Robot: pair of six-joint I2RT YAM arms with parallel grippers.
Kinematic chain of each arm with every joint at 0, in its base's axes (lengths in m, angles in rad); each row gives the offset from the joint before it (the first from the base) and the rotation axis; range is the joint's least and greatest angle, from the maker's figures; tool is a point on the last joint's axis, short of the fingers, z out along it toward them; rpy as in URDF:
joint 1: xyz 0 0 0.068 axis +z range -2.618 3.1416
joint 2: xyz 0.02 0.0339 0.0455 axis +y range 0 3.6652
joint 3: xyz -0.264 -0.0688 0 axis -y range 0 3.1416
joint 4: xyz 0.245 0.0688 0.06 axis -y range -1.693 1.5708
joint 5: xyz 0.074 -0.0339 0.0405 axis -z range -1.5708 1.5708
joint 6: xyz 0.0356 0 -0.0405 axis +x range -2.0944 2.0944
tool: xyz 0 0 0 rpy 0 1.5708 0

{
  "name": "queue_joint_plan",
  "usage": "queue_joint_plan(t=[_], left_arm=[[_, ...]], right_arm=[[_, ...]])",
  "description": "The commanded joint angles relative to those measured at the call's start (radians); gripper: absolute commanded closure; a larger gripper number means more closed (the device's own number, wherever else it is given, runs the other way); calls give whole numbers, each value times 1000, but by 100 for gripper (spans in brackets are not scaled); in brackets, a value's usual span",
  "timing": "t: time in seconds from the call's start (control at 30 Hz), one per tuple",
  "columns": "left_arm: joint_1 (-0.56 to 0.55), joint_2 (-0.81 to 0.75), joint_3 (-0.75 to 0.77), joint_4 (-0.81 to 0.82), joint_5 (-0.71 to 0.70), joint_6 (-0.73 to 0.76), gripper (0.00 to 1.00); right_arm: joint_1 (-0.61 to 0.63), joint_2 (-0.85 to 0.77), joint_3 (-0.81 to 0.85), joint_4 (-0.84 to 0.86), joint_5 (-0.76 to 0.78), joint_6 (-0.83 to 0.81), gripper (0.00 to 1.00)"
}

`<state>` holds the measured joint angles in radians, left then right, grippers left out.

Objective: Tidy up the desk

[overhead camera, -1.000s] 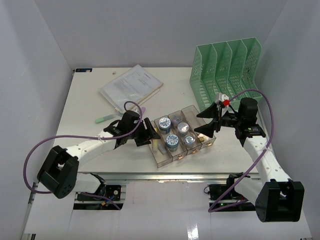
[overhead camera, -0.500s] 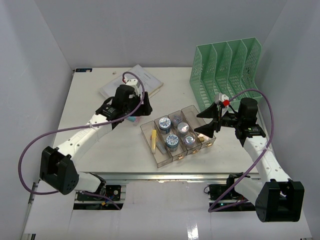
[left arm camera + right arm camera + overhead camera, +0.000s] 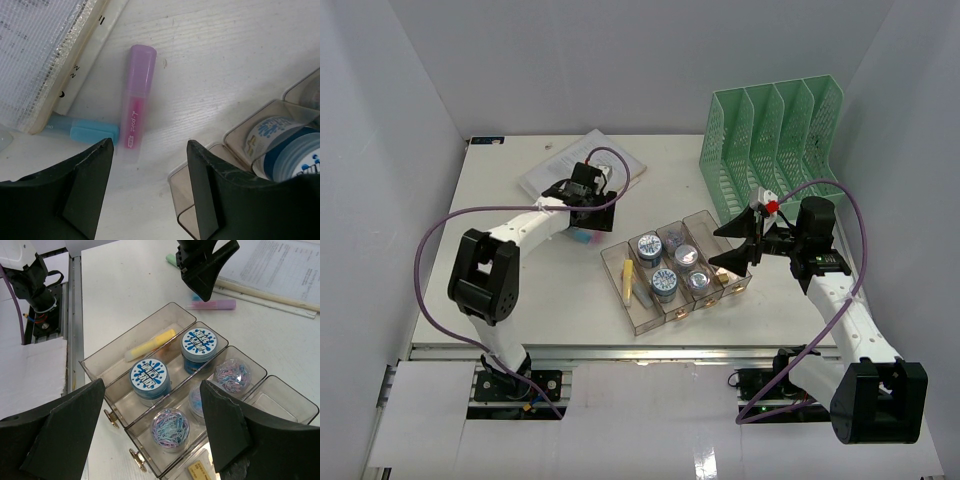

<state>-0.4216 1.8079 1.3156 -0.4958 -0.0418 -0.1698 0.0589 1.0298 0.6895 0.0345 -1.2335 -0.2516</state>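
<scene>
White, roughly square desk (image 3: 570, 300) with metal front rail (image 3: 650, 352), left jaws and right jaws both apart

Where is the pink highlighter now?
In the left wrist view the pink highlighter lies on the desk, left side, beside a blue marker and the papers.

Desk (image 3: 670, 170): clear tray (image 3: 638, 318) ctr, green rack (image 3: 770, 140) rear R; papers (image 3: 552, 175), pink highlighter (image 3: 136, 107), blue highlighter (image 3: 82, 131) rear L.

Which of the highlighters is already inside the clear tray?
The yellow highlighter, lying in the end compartment of the clear tray. The pink highlighter and light blue highlighter lie on the desk.
</scene>
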Motion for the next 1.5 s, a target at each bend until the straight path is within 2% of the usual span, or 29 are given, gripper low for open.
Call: queue_joint_plan(t=[0.0,0.47,0.7,0.9,1.37,1.47], left_arm=[[16,29,71,-6,5,48,32],[17,162,99,-12,32,50,43],[17,179,97,-14,39,36,55],[18,171,99,-14,40,11,70],[29,-16,138,16,42,-80,81],[40,-87,126,42,97,-137,82]], right_arm=[[-4,6,-1,31,-11,-20,17],[-7,16,-1,25,-3,-26,17],[-7,15,1,24,-3,-26,17],[-10,13,2,22,-3,-26,17],[-11,13,4,16,-1,-28,17],[-11,15,5,15,-1,-29,17]])
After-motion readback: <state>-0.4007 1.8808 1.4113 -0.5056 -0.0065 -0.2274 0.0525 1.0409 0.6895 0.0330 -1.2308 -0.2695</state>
